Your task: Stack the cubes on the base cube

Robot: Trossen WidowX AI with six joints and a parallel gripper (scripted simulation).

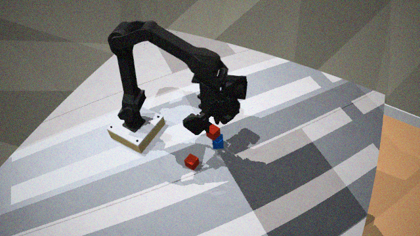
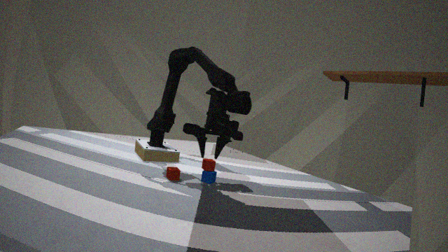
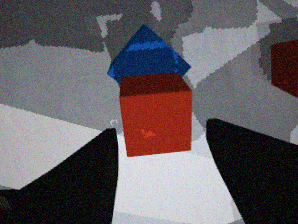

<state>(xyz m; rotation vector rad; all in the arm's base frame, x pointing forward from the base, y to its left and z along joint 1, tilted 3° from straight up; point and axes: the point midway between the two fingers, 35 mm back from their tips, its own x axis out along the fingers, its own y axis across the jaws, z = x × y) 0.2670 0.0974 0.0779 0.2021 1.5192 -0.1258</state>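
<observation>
The jaws (image 1: 210, 126) (image 2: 210, 158) stand part-way open, with daylight on both sides of the upper red cube (image 1: 213, 132) (image 2: 208, 164) (image 3: 156, 122), so they have hold of nothing. That cube sits just below the fingertips, on the blue base cube (image 1: 218, 142) (image 2: 208, 177) (image 3: 146, 55), and looks level. It is set toward one corner rather than squarely on top, presumably to leave the opposite corner for its partner; enough of it must bear on the blue for it to stand unaided. The modest opening probably lets it go without the fingers swinging wide. The other red cube (image 1: 191, 161) (image 2: 173, 173) (image 3: 286, 68) lies on the worktop (image 1: 131, 196) (image 2: 105, 196) (image 3: 45, 80), lower than the jaws and off to one side, apart from the stack. The jaws should next rise straight, since a sideways brush could spoil the overhang.
</observation>
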